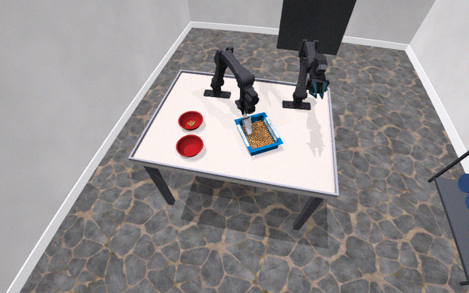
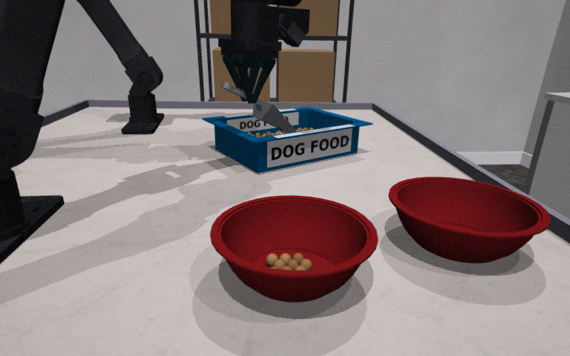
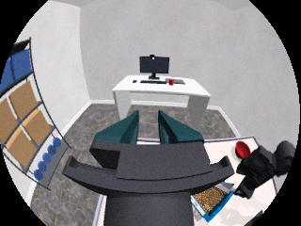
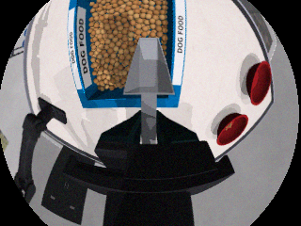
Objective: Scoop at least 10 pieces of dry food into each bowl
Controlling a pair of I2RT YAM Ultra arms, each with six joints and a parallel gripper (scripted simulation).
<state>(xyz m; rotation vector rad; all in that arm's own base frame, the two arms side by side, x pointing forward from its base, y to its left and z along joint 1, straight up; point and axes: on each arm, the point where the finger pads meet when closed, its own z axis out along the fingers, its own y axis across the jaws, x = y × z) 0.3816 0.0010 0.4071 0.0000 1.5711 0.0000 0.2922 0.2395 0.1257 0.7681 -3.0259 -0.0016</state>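
Now, the scoop (image 1: 247, 126) (image 2: 274, 117) (image 4: 150, 71) is held by its handle, pinched in the right gripper (image 1: 244, 112) (image 2: 251, 101) (image 4: 149, 114). Its tip is tipped down inside the blue box (image 1: 264, 150) (image 2: 239, 147) (image 4: 94, 101), near one long side (whether food is touched cannot be told). Lots of round dog food (image 1: 261, 136) (image 3: 211, 200) (image 4: 110, 42) can be seen in the box, too many to be counted. The box is set flat on the table (image 1: 221, 152) (image 2: 125, 294).

The left gripper (image 1: 319, 97) (image 3: 148, 113) is held up well apart from the box. Its jaws are part way spread, with nothing pinched.

Two red bowls are set on the table. In the filled-a-bit bowl (image 1: 190, 114) (image 2: 294, 226), at least six pieces (image 1: 191, 123) (image 2: 292, 264) can be counted (some are partly hidden by the rim). In the other bowl (image 1: 189, 149) (image 2: 466, 210) (image 4: 260, 82), no food is seen. The way from scoop to bowls is crossed by one high box side, and the scoop is not yet lifted clear.

Farther off, one white desk (image 3: 160, 86) is seen, topped by one screen (image 3: 154, 65) and one red cup (image 3: 171, 82). On the shelf (image 2: 347, 62), four brown cartons (image 3: 37, 126) and five round blue things (image 3: 46, 157) can be counted from the left wrist.
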